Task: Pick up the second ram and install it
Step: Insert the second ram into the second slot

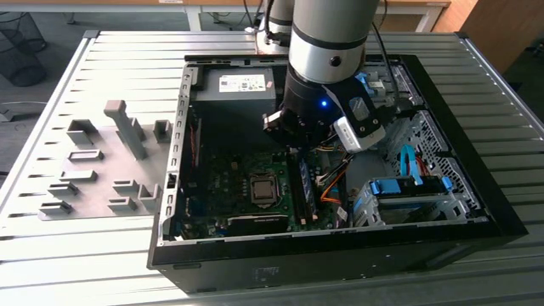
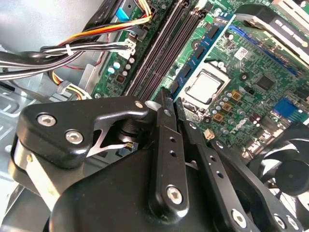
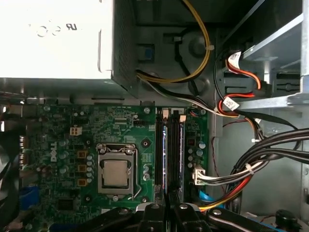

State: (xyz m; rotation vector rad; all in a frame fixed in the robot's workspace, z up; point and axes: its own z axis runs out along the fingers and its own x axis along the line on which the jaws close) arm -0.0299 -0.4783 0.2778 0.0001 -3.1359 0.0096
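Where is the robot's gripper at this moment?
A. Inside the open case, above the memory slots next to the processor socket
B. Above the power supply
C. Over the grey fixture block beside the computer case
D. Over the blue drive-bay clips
A. In the exterior view the gripper hangs inside the open computer case, right above the memory slots beside the processor socket; the first wrist view looks straight down those slots.

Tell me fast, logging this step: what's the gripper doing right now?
Gripper: fingers nearly together over the memory slots; whether they pinch the RAM stick cannot be told.
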